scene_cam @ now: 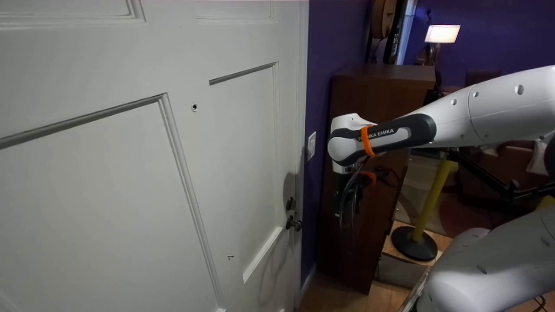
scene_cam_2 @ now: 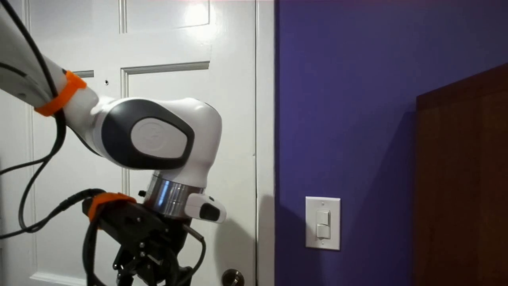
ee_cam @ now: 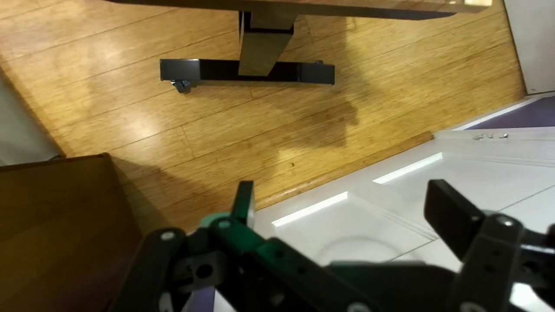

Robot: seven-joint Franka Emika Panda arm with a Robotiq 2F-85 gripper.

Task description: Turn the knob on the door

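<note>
The white panelled door (scene_cam: 236,143) shows in both exterior views (scene_cam_2: 234,131). Its lower part is also in the wrist view (ee_cam: 347,234). The small grey metal knob (scene_cam: 294,223) sits near the door's edge by the frame; in an exterior view only its upper part (scene_cam_2: 233,278) shows at the bottom edge. The knob is out of view in the wrist view. My gripper (ee_cam: 340,186) points down with fingers wide apart and nothing between them. In an exterior view the gripper (scene_cam_2: 147,274) is left of the knob, apart from it, its tips cut off by the picture edge.
A dark brown wooden cabinet (scene_cam: 360,182) stands beside the purple wall (scene_cam_2: 341,99). A white switch plate (scene_cam_2: 322,223) is on that wall. A yellow post (scene_cam: 433,199) with a black base stands behind the arm. The wrist view shows a black wheeled foot (ee_cam: 247,71) on the wooden floor.
</note>
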